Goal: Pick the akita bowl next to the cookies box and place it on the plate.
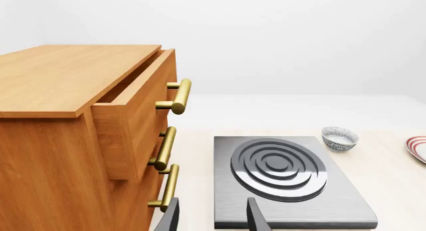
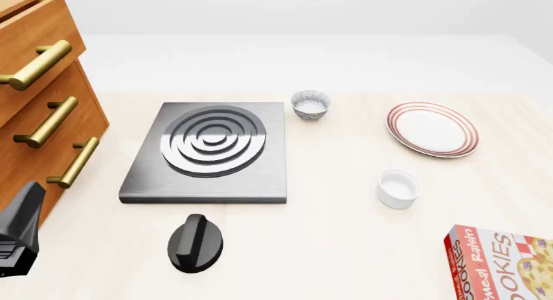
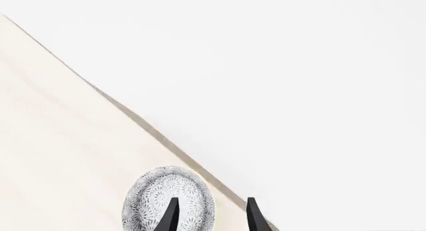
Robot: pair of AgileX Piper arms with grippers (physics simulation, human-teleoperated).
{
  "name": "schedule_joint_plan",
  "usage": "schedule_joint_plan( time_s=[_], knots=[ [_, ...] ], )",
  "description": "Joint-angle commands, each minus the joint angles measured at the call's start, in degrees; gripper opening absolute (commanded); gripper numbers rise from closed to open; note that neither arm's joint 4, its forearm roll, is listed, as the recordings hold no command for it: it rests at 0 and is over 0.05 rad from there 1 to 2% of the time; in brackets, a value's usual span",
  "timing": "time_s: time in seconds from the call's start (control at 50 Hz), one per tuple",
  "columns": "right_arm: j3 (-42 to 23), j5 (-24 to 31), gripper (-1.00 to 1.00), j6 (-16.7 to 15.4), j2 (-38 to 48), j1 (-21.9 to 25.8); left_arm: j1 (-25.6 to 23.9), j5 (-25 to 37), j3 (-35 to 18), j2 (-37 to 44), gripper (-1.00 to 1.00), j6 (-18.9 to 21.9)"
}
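Right wrist view puts the akita bowl [image 3: 168, 206] at lower centre, one finger of my right gripper [image 3: 209, 213] over it, jaws parted and empty. In the front view neither it nor this arm shows; cookies box [image 2: 504, 264] lower right, plate [image 2: 432, 128] upper right.

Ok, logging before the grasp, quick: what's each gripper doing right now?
Left gripper: open, holding nothing, near the cabinet.
Right gripper: open, fingers apart beside an akita bowl, not gripping it.
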Motion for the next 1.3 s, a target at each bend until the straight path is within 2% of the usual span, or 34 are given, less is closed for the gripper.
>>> schedule_joint_plan(
  time_s=[0.02, 0.64, 0.84, 0.86, 1.1, 1.3],
  knots=[
    [-0.73, -0.98, 1.0, -0.17, 3.45, 0.21, 0.0, 0.0, 0.0, 0.0, 1.0, 0.0],
    [1.01, -2.92, 1.0, -1.67, 6.92, 0.93, 0.0, 0.0, 0.0, 0.0, 1.0, 0.0],
    [1.15, -2.77, 1.0, -0.91, 6.89, 1.5, 0.0, 0.0, 0.0, 0.0, 1.0, 0.0],
    [1.34, -2.96, -1.0, -0.68, 6.75, 1.7, 0.0, 0.0, 0.0, 0.0, 1.0, 0.0],
    [2.53, -2.45, -1.0, 0.68, 4.77, 2.33, 0.0, 0.0, 0.0, 0.0, 1.0, 0.0],
    [4.75, -0.79, -1.0, 2.87, -1.01, 3.34, 0.0, 0.0, 0.0, 0.0, 1.0, 0.0]
  ],
)
